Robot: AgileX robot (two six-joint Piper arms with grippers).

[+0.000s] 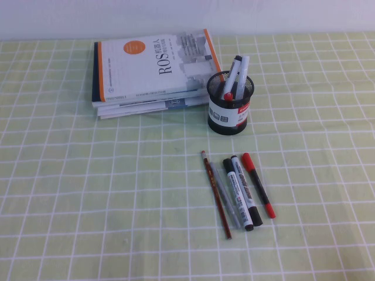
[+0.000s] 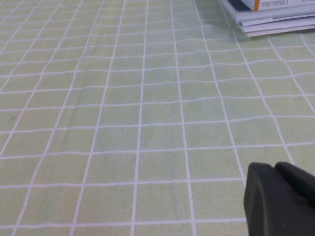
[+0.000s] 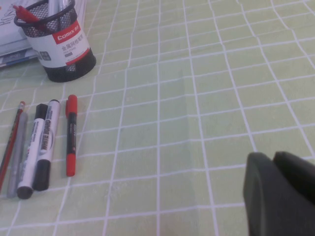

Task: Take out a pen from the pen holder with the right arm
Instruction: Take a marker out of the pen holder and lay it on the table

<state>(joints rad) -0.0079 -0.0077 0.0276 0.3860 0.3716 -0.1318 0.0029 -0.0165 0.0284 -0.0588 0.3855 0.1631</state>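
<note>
**My right pincer (image 3: 273, 162) clenched, well apart from the holder (image 3: 61, 46)**

From above: the black mesh holder (image 1: 228, 111) stands upright on the green checked tabletop (image 1: 88, 205), with a stack of books (image 1: 152, 70) just beside it on my left. Two white markers (image 1: 237, 73) lean out of it, and a red cap (image 1: 228, 95) shows at its rim. Nearer to me, five things lie side by side on the cloth: a pencil (image 1: 215, 193), a grey pen (image 1: 223, 193), two black-capped markers (image 1: 238, 193) and a red pen (image 1: 258, 184).

From my left wrist: my left pincer (image 2: 274, 169) hangs low over bare cloth, well apart from the books (image 2: 275, 22). Clenched or released, I cannot tell.

From my right wrist: my right pincer is clenched on nothing, low over bare cloth. The red pen (image 3: 71, 135) is the nearest of the row to it, though apart from it. The holder stands beyond the row, the red cap (image 3: 24, 12) and the white markers (image 3: 59, 6) inside it.
</note>
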